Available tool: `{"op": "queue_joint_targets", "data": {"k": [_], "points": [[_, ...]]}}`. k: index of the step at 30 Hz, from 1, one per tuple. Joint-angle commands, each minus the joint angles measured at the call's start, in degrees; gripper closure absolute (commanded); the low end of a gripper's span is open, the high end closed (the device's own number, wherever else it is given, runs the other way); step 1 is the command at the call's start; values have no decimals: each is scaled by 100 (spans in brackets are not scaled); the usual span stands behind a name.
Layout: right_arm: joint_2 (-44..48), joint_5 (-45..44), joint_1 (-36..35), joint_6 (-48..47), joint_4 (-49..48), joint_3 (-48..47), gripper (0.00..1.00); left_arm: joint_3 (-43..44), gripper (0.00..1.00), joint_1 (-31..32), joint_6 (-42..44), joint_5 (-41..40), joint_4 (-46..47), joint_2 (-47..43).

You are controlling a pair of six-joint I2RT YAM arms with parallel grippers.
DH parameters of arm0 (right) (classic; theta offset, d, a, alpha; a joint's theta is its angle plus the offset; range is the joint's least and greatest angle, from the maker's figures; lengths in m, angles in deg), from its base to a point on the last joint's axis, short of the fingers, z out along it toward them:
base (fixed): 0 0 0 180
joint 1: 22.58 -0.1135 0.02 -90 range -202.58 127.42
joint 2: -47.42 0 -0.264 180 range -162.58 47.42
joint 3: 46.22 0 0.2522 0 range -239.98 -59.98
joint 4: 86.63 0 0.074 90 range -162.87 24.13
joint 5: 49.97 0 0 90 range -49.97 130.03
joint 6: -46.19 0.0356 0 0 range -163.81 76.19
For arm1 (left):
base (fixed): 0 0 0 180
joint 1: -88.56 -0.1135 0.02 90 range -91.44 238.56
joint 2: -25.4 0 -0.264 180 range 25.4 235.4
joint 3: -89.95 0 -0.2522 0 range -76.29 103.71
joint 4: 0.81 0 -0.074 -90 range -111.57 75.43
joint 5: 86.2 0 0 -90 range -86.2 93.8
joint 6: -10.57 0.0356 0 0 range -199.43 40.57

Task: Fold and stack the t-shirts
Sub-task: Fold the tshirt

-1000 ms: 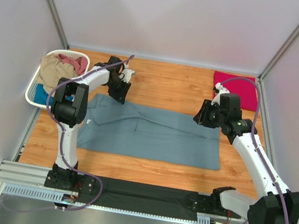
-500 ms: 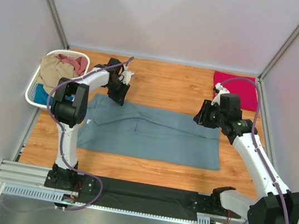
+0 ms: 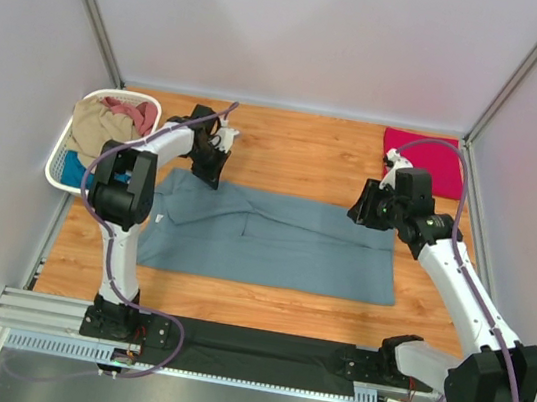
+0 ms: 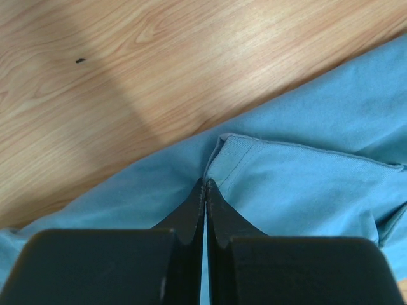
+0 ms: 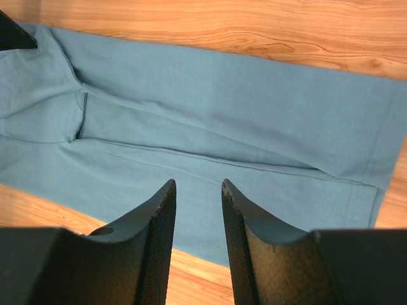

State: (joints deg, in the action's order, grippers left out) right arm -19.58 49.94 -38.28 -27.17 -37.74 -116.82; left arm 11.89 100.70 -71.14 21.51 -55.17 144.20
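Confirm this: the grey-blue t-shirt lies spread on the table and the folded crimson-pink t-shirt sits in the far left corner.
Wrong: the top external view shows the folded crimson-pink t-shirt in the far right corner. The grey-blue t-shirt does lie spread on the table.

What surrounds my work
A white slatted basket (image 3: pixel 123 94) sits at my far left on the wooden table (image 3: pixel 296 150); a small dark speck (image 4: pixel 80 61) marks the wood.

lab test cell: white panel walls (image 3: pixel 303 34), aluminium rail (image 3: pixel 39 313), wood tabletop (image 3: pixel 305 156)
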Motion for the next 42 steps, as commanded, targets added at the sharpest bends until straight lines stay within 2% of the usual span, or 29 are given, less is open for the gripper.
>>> {"op": "queue_joint_targets", "data": {"k": [1,13,18,32,42], "points": [[188,-77,-29,-21,-15,-99,63,-82,100,16,-64,180,-97,-489],[416,-33,-29,-3,37,-3,63,-486,100,183,-196,4,-185,-1148],[486,-51,-20,-56,116,-3,63,-758,100,411,-389,30,-247,-1535],[978,-86,-29,-100,388,164,63,-1601,100,1255,-1031,-532,-695,-2256],[1251,-121,-29,-91,573,138,63,-1646,100,1721,-1067,-655,-993,-2441]]}}
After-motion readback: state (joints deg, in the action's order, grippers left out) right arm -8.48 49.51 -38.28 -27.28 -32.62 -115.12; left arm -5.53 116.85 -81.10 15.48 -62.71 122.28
